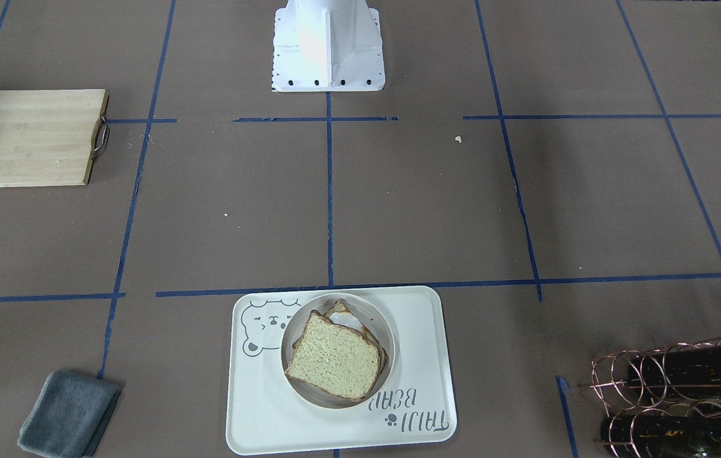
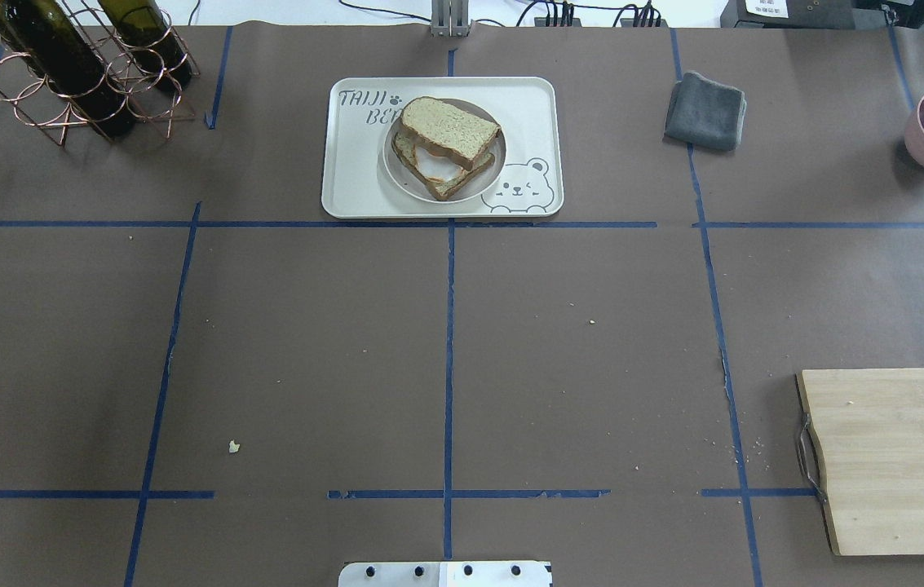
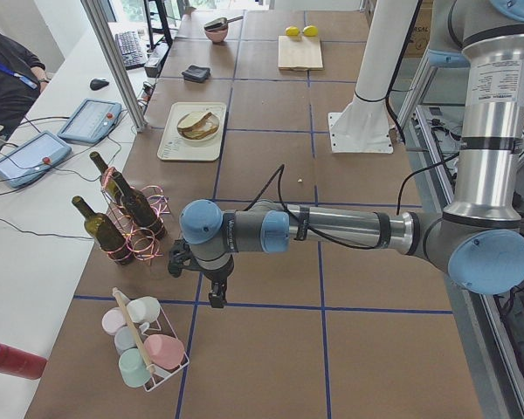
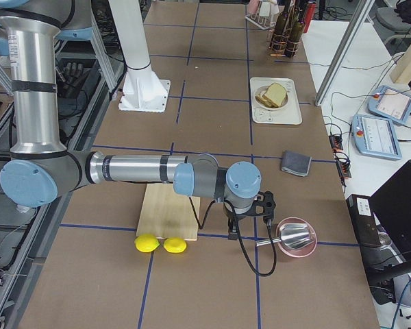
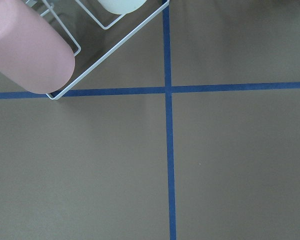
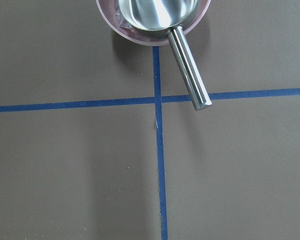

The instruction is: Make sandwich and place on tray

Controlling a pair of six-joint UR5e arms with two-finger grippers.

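Sandwich (image 2: 449, 130) on plate (image 2: 390, 163), tray (image 2: 355, 175) marked "TAIJI BEAR" w/ bear face (image 2: 523, 186)

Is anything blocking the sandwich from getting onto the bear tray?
Nothing visible does. The sandwich already sits on its plate, and the plate rests on the tray, so there is no gap left to cross.

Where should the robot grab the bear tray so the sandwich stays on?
Probably the raised rim of the tray, at its two short ends, coming in from outside each end. The rim gives a lip to pinch. The plate with the sandwich sits mid-tray, so both ends are bare. Lifting it level should keep the loosely stacked slices from sliding.
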